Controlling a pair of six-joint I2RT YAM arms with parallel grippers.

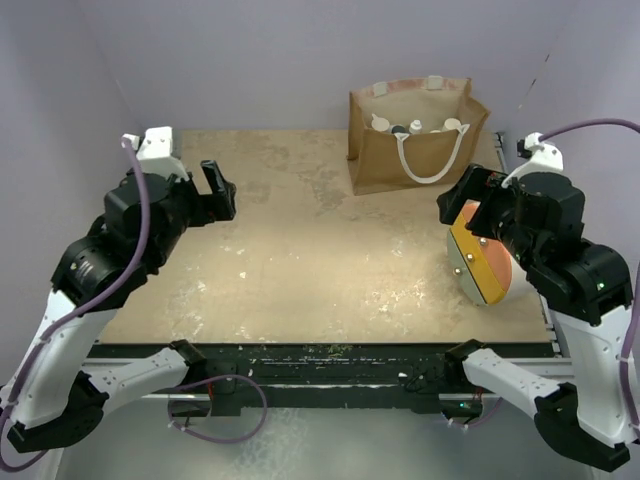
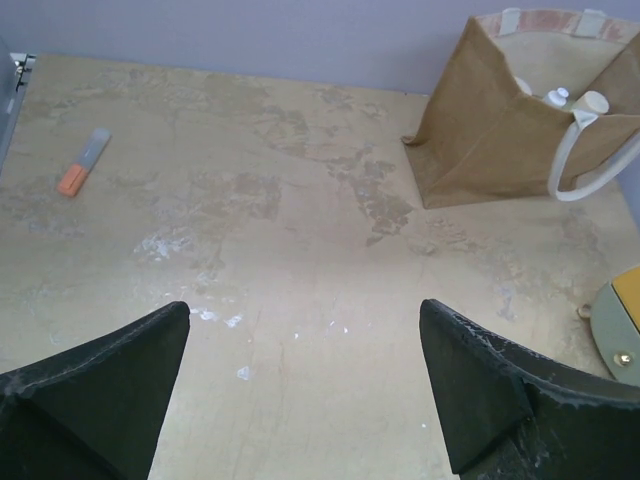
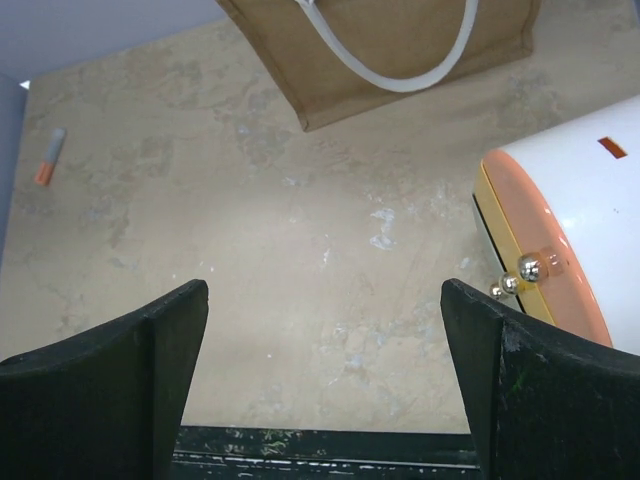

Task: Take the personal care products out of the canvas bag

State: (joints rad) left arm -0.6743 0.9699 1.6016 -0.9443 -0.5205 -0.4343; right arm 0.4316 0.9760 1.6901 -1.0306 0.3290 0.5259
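Both my left gripper [image 2: 302,318] and right gripper [image 3: 323,300] hang spread and empty, nothing lifted yet, so I judge the next move is a reach into the canvas bag [image 1: 385,160], far right on the table [image 1: 300,260], for the bottles [image 1: 415,126] inside.

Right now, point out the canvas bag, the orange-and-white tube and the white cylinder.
canvas bag [image 1: 375,162]: top external view, front wall.
orange-and-white tube [image 2: 84,162]: left wrist view, mid-body.
white cylinder [image 3: 585,218]: right wrist view, white side.

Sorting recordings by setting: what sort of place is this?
Probably a lab test cell: a worn, stained tabletop boxed in by plain lavender walls, with left arm and right arm bolted at its near edge.
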